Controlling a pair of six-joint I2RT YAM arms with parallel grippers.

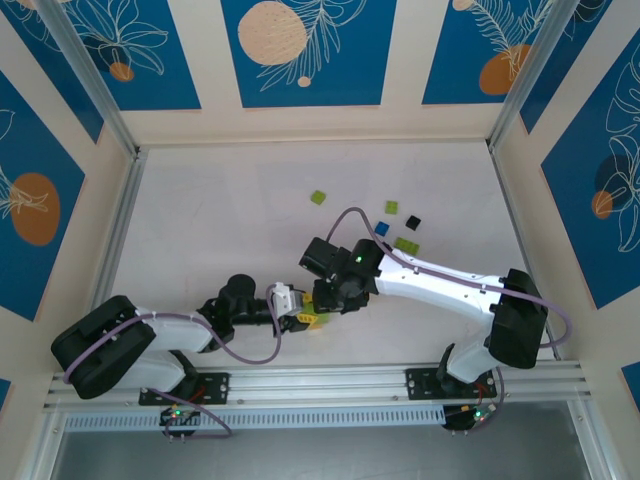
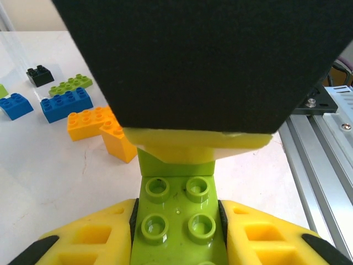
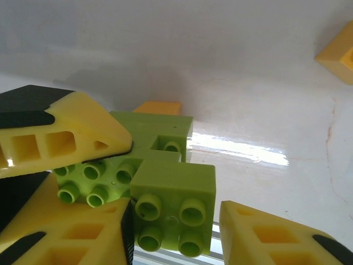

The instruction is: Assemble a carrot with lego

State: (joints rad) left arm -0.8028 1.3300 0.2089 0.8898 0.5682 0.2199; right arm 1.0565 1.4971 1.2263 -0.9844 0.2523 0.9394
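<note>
With left jaws clamped on lime green studded plastic plate [image 2: 177, 190] near bench [image 2: 44, 176] front edge, back right jaws, part open around small lime green square brick [image 3: 174, 193] touching it, straight off, no twist

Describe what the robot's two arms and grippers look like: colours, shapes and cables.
The left arm and right arm both have white shells with black joint housings, and a lilac cable loops along each. The fingers are yellow plastic wedges with hollow cut-outs and black patches.

lime brick [image 2: 177, 221] cut off at bottom edge, orange brick [image 3: 157, 107] mostly hidden
</note>
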